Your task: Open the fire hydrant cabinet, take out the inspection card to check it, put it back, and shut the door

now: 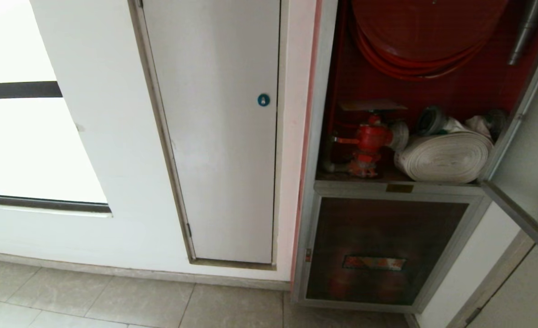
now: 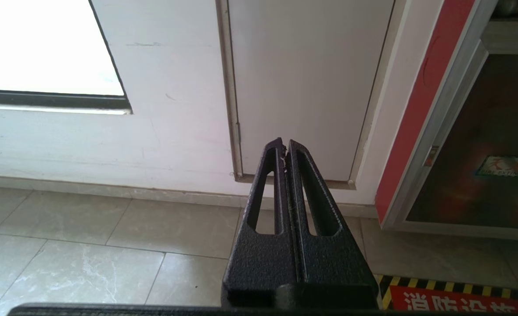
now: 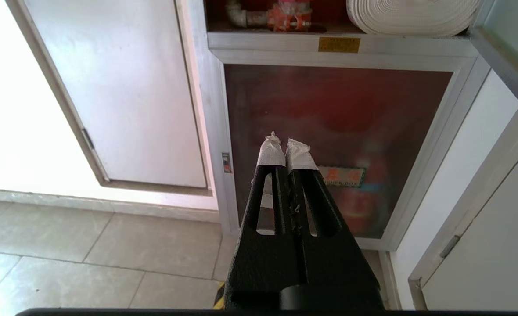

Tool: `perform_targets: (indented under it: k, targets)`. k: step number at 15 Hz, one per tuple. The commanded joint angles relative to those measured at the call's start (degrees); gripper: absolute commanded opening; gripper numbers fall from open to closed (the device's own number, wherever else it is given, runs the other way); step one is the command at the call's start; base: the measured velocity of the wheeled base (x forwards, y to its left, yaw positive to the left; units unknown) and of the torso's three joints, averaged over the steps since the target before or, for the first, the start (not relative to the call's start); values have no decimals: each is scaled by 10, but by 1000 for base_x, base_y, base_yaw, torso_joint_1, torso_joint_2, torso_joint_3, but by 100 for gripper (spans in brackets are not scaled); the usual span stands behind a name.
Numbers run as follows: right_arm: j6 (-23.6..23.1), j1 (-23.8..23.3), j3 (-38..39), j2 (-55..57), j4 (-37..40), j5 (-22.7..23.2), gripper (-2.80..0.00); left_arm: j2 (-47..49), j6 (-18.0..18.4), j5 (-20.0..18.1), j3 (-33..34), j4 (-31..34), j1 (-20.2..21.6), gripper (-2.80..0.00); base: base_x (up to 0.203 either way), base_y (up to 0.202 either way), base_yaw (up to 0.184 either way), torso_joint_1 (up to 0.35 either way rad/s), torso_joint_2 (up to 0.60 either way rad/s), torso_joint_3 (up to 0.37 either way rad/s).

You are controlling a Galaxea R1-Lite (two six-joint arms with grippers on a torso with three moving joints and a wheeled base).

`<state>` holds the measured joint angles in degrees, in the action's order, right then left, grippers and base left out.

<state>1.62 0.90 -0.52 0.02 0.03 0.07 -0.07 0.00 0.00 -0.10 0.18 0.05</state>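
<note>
Door (image 1: 531,150) of the fire hydrant cabinet (image 1: 317,136) is standing swung open beside the white rolled hose (image 1: 447,157); inspection card is lying on top of the red valve. Right gripper (image 3: 284,147) and left gripper (image 2: 284,147) are hanging low before the cabinet, both pinched together and holding nothing. Judging the door step as next, the right arm should be reaching the door's free edge and pushing it squarely until it is latching.

Fire hydrant cabinet (image 1: 399,189) stands at right, w/ its door (image 1: 531,182) swung out to the right; hose reel (image 1: 426,34) up top inside; below it, on the shelf, valve (image 1: 369,141) at left, rolled hose (image 1: 444,157) just beside it at right; lower glass panel (image 1: 383,250) under the shelf; white panel w/ round lock (image 1: 263,99) left of cabinet; window (image 1: 32,136) further left; tiled floor (image 1: 114,300) in front.
</note>
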Motion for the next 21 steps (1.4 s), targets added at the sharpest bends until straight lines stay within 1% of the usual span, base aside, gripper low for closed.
perform_targets:
  k: [1,3,5,8,10,12,15,17,19,21]
  targets:
    - [0,0,-21,3,6,0,-280,1,0,0,0,0,0,-280,0,0,0,0,0,0]
    - [1,0,-67,32,27,-7,-280,1,0,0,0,0,0,-280,0,0,0,0,0,0]
    - [1,0,-101,78,32,-27,-280,1,0,0,0,0,0,-280,0,0,0,0,0,0]
    - [-1,0,-185,148,31,-57,-280,0,0,0,0,0,0,-280,0,0,0,0,0,0]
    - [-2,0,-235,204,30,-104,-280,0,0,0,0,0,0,-280,0,0,0,0,0,0]
    - [-2,0,-264,252,24,-156,-280,0,0,0,0,0,0,-280,0,0,0,0,0,0]
    - [-2,0,-274,326,-46,-211,-280,1,0,0,0,0,0,-280,0,0,0,0,0,0]
    - [-3,0,-284,378,-109,-271,-280,1,0,0,0,0,0,-280,0,0,0,0,0,0]
    - [-2,0,-304,407,-137,-330,-280,1,0,0,0,0,0,-280,0,0,0,0,0,0]
    - [0,-1,-317,428,-144,-361,-280,0,0,0,0,0,0,-280,0,0,0,0,0,0]
